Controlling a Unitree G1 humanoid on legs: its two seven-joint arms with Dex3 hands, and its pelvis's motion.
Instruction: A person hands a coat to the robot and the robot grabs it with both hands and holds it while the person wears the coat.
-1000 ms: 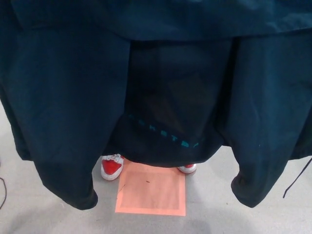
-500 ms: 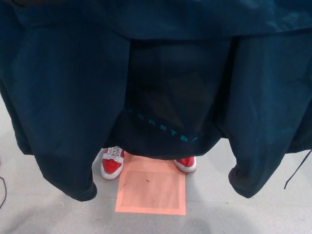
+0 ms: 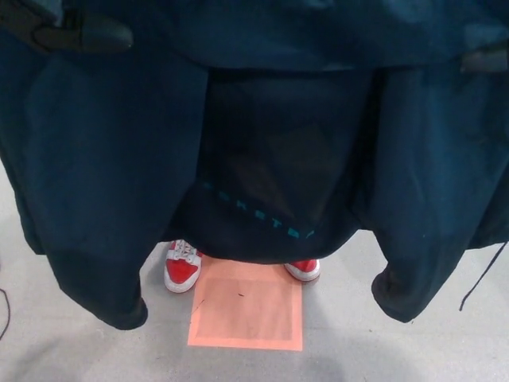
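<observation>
Holding the dark jacket (image 3: 119, 159) spread, left hand (image 3: 79, 36) and right hand (image 3: 483, 60) pinch its top edge so the red-shoed person (image 3: 182, 267) can slip in.

Left hand (image 3: 79, 36) and right hand (image 3: 485, 60) now visible at the upper corners. The coat (image 3: 111, 175) hangs lower than before.

Down on the pale grey floor (image 3: 334, 350), an orange square patch (image 3: 246, 314) lies flat, a small dark mark on it. Two red-and-white shoes stand at its far edge: one (image 3: 181, 267) at the left corner, the other (image 3: 303, 269) at the right, partly hidden. A thin dark cord (image 3: 3, 314) lies at the left edge.
</observation>
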